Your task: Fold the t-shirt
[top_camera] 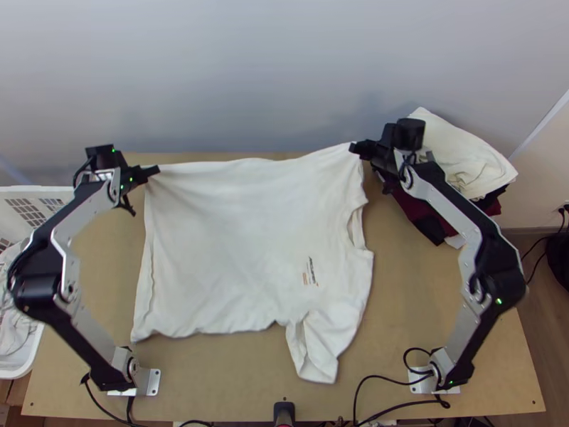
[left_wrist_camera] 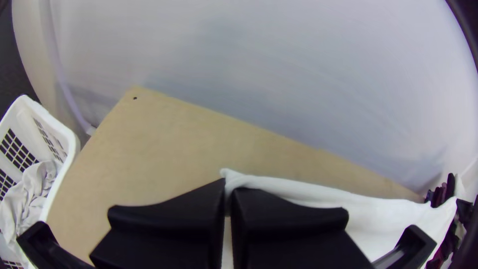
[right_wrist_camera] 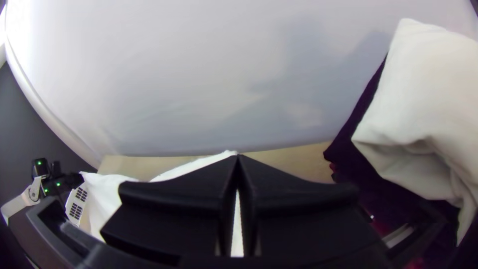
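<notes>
Both pincers pinched the white t-shirt (top_camera: 227, 249) by its far corners.
The left pincer (top_camera: 152, 171) was closed on one corner, the right pincer (top_camera: 357, 148) on the other, the far edge running between them; the rest lay spread over the bench (top_camera: 412, 299), one sleeve pointing to the near side. Beyond the right pincer sat a pile of clothes (top_camera: 469, 160); past the left, a white basket (top_camera: 43, 190) with cloth inside.
</notes>
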You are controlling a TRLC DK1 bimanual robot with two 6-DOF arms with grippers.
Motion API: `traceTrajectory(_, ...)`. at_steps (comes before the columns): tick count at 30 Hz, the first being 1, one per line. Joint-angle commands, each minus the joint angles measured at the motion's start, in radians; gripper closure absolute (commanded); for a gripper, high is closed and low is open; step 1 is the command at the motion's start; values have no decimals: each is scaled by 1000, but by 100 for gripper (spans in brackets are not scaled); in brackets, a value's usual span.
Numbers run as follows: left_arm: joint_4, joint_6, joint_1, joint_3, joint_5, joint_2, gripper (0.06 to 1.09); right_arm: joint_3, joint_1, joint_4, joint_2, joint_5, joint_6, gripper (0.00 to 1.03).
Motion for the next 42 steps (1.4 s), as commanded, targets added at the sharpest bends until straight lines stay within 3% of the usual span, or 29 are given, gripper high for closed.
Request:
traceTrajectory(1, -11, -19, 4, 122, -10, 95, 105, 95, 4, -9, 67, 29, 0, 100)
traceTrajectory(13, -100, -25, -10, 362, -30, 280, 105, 381, 24, -149, 256, 82, 9, 99)
traceTrajectory(14, -100, -27, -12, 365, -30, 280, 101, 387, 24, -149, 258, 80, 9, 94)
traceTrajectory(16, -99, -28, -15, 368, -30, 273, 88, 390, 33, -163, 247, 83, 12, 59)
traceTrajectory(18, -97, -28, -15, 363, -30, 260, 63, 394, 52, -237, 241, 100, 13, 18)
traceTrajectory(19, -89, -30, -16, 359, -31, 250, 53, 402, 62, -273, 239, 102, 3, 4)
traceTrajectory(22, -82, -33, -10, 363, -36, 230, 19, 384, 84, -304, 204, 102, -7, 3)
traceTrajectory(25, -85, -51, 2, 372, -36, 209, 15, 353, 94, -309, 139, 102, 23, 3)
traceTrajectory(30, -198, -76, 27, 397, 12, 154, 15, 269, 121, -382, -60, 97, 188, 4)
traceTrajectory(33, -300, -91, 30, 406, 47, 100, 15, 201, 117, -453, -178, 77, 484, 4)
traceTrajectory(35, -346, -133, 37, 389, 79, 54, 15, 111, 82, -457, -252, -36, 751, 4)
traceTrajectory(36, -356, -159, 42, 372, 101, 22, 12, 89, 67, -474, -279, -66, 799, 4)
traceTrajectory(38, -356, -179, 51, 340, 156, -35, 10, 55, 55, -565, -328, -73, 785, 6)
traceTrajectory(42, -359, -180, 57, 251, 185, -171, 11, -106, 47, -629, -453, -162, 530, 8)
